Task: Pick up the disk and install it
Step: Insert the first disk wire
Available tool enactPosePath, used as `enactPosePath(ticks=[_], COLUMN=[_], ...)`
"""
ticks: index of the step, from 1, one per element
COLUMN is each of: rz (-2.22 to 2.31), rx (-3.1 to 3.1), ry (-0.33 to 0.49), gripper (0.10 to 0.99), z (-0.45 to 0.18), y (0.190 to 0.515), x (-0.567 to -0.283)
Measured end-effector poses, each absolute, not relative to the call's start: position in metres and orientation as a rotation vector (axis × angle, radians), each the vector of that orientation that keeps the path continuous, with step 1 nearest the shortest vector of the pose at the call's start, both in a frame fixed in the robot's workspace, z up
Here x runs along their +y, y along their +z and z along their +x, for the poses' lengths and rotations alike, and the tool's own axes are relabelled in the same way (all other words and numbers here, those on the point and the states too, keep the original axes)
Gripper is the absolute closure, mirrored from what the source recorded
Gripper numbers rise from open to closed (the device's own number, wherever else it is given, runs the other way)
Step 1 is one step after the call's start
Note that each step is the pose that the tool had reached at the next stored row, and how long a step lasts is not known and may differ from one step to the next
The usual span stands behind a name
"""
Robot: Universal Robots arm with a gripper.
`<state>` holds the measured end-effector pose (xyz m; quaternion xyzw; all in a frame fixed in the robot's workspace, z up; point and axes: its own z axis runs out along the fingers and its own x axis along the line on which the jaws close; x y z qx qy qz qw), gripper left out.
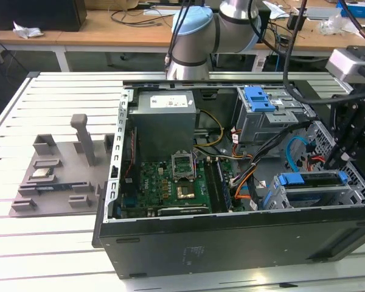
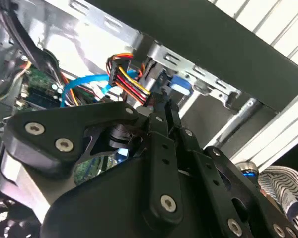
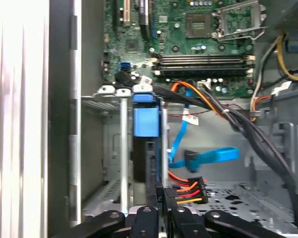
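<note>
The disk (image 1: 313, 180) in its blue carrier is sitting in the drive cage (image 1: 278, 201) of the open computer case (image 1: 231, 243). The end effector (image 1: 347, 155) is hanging just above it, fingers pinched narrow and pointing down.

Evenly bright from overhead in the exterior view; soft glare on the slatted tabletop (image 1: 61, 237). Blown-out white along one edge of the first wrist view. Crisp black pincer (image 2: 161, 111) linkage close up in the second wrist view.

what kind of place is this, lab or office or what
Probably a robotics lab or test bench: an open computer case lies on a slatted metal table, a robot arm reaches over it, and a cluttered wooden desk stands behind.
</note>
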<state>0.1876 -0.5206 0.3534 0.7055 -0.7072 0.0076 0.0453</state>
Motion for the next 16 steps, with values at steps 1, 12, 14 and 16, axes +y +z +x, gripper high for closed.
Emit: enactPosePath(ticks=[1, 12, 14, 16], rz=[2.156, 2.157, 2.158, 2.157], rx=[-2.159, -2.16, -2.161, -2.16], ry=[0.023, 0.021, 0.019, 0.02], gripper=[0.918, 0.918, 0.918, 0.918], z=[0.187, 0.184, 0.185, 0.186], y=[0.351, 0.34, 0.339, 0.34], x=[-0.521, -0.522, -0.521, -0.522])
